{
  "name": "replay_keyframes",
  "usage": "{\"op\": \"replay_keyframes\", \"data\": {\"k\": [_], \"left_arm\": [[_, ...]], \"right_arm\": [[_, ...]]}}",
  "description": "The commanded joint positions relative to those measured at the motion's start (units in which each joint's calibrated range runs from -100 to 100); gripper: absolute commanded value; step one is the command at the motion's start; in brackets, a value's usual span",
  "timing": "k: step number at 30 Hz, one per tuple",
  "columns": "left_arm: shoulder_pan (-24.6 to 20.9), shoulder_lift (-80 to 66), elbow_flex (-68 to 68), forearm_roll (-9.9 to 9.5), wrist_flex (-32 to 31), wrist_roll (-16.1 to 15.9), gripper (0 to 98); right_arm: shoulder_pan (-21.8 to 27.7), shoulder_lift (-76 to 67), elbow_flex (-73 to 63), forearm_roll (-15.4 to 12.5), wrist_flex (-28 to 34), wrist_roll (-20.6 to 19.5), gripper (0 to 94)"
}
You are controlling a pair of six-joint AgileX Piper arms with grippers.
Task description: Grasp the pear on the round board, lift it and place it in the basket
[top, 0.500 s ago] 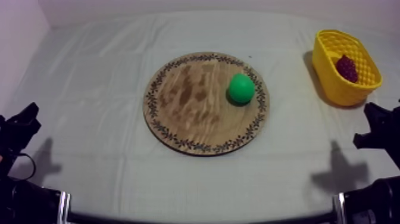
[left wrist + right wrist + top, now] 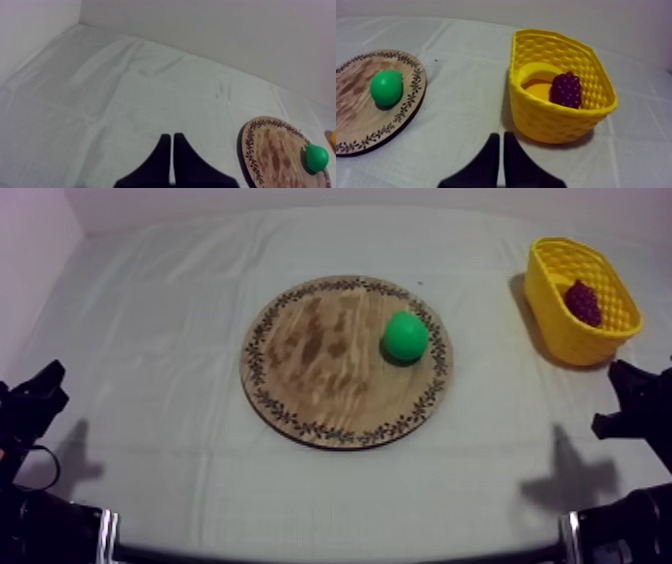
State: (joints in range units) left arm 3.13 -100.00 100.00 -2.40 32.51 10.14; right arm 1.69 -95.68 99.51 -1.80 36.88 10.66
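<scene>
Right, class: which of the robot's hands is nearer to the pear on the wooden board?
Right. The right hand rests near the yellow basket, on the side of the wooden board where the pear lies; the left hand sits beyond its opposite edge.

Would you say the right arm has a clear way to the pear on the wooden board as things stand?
Probably yes. The pear lies uncovered on the side of the wooden board nearer the right gripper, bare cloth between; the yellow basket stands aside. The gripper's shut fingers must open first.
</scene>
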Motion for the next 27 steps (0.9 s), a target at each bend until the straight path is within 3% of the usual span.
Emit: {"op": "replay_keyframes", "data": {"k": [1, 5, 9, 19, 27], "left_arm": [[0.02, 0.00, 0.00, -0.02, -0.01, -0.01, 0.1], [0.02, 0.00, 0.00, -0.02, -0.01, -0.01, 0.1], [0.02, 0.00, 0.00, -0.02, -0.01, -0.01, 0.1], [0.02, 0.00, 0.00, -0.02, -0.01, -0.01, 0.1], [0.02, 0.00, 0.00, -0.02, -0.01, -0.01, 0.1]], "right_arm": [[-0.06, 0.01, -0.08, -0.07, -0.17, 0.89, 0.6], [-1.55, 0.65, -1.81, -0.49, -0.72, 3.39, 0.6], [-6.17, 6.02, -10.12, 1.25, 0.96, 3.32, 0.6], [-22.90, 31.05, -44.77, 8.85, 15.61, -6.24, 0.6], [-33.11, 53.76, -68.74, 15.72, 33.40, -14.50, 0.6]]}}
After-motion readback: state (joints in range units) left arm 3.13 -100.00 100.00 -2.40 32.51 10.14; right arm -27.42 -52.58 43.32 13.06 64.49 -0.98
